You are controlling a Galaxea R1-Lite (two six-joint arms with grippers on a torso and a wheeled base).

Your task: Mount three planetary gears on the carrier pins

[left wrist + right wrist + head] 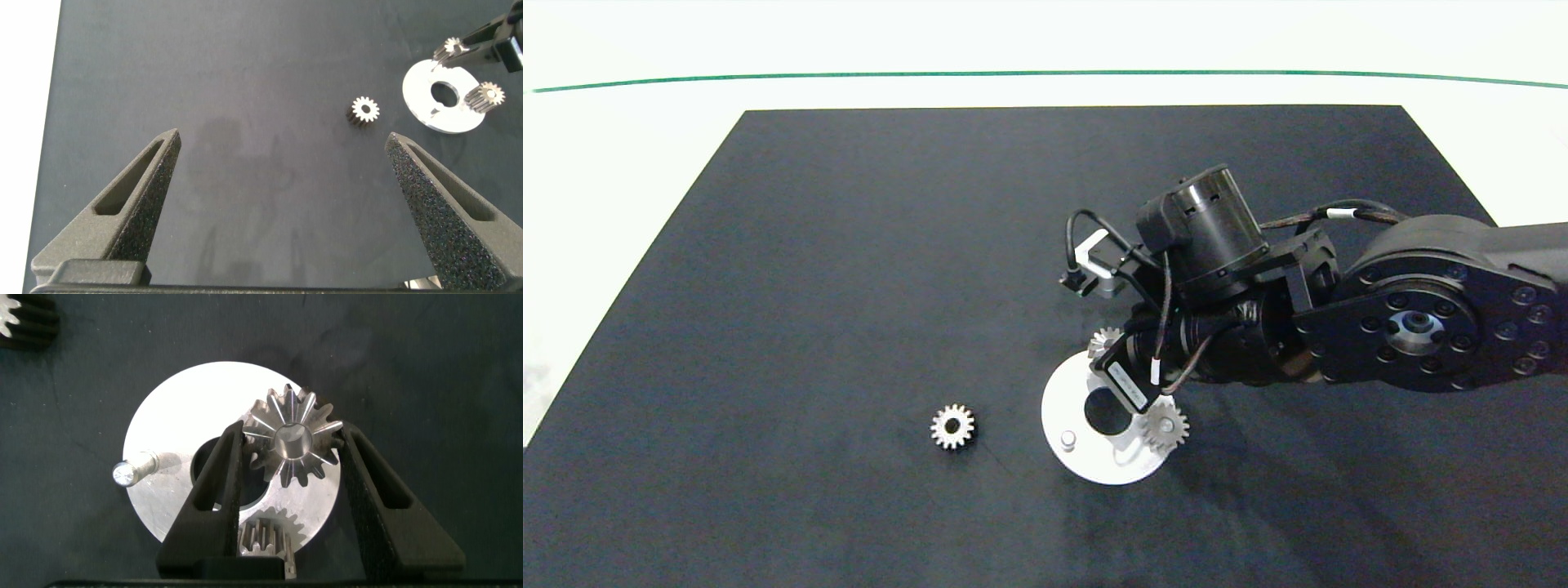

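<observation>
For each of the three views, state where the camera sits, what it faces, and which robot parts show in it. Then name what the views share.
Head view: above the table, looking down at the dark mat; the right arm enters from the right, over the white disc.
Left wrist view: on the left arm, looking across the mat; the open left gripper frames the loose gear.
Right wrist view: on the right arm, straight over the disc; the right gripper flanks a gear on a pin.
Shared: disc, loose gear and the bare pin appear in all three.
</observation>
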